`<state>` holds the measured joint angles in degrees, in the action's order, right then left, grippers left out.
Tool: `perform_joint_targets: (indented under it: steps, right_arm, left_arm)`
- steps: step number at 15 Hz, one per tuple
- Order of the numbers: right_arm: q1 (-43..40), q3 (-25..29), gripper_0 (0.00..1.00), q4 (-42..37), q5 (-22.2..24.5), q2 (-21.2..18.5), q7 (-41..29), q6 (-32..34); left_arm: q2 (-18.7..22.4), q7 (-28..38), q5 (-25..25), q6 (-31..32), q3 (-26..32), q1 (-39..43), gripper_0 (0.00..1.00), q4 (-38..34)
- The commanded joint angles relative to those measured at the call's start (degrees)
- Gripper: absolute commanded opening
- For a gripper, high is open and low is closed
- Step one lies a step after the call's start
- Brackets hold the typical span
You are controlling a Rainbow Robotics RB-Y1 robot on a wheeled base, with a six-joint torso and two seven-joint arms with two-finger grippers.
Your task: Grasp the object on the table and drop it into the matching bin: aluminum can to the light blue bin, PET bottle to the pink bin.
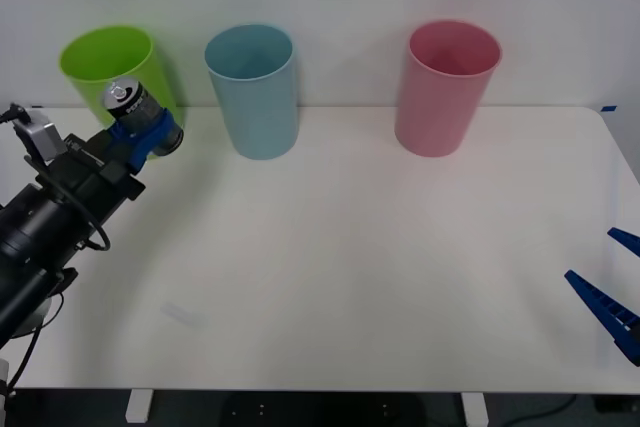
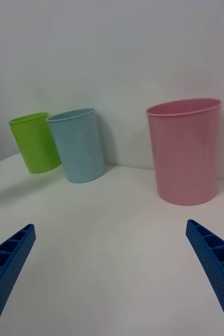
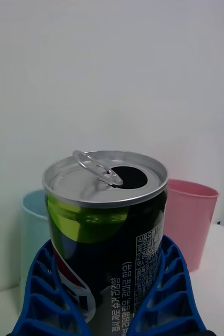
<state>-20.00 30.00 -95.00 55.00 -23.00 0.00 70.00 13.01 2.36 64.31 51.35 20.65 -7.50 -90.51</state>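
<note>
The aluminum can (image 1: 126,99) stands nearly upright, its long axis close to vertical, with the opened top and raised pull tab facing up. The left gripper (image 1: 147,133) clamps its blue fingers around the can's body, holding it above the worktop (image 1: 340,267), just in front of the lime green bin (image 1: 108,65) and beside the light blue bin (image 1: 252,89). The pink bin (image 1: 447,85) stands well to the right of the light blue bin. What the bins hold cannot be told. The right gripper (image 2: 112,273) hangs with fingers spread, near the worktop's edge, well away from the light blue bin.

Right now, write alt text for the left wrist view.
The left gripper clamps an opened aluminum can, its pull tab raised. Behind it, against a white wall, the light blue bin stands on one side and the pink bin on the other.
</note>
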Motion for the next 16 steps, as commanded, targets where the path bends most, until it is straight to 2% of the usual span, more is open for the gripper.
perform_joint_targets:
  steps: [1, 5, 10, 16]
  right_arm:
    - [0.0, 0.0, 1.0, 0.0, 0.0, 0.0, 0.0, 0.0]
    - [0.0, 0.0, 1.0, 0.0, 0.0, 0.0, 0.0, 0.0]
    - [0.0, 0.0, 1.0, 0.0, 0.0, 0.0, 0.0, 0.0]
    - [0.0, 0.0, 1.0, 0.0, 0.0, 0.0, 0.0, 0.0]
  left_arm:
    - [0.0, 6.8, 5.4, -3.9, -0.2, -1.1, 0.0, -4.3]
    - [0.0, 11.3, 10.8, -8.8, -0.7, -5.5, 0.0, -4.8]
    - [-0.2, 20.6, 19.0, -14.3, -3.0, -11.7, 0.0, -4.1]
    - [-0.2, 20.1, 27.2, -18.6, -5.1, -21.9, 0.0, 6.3]
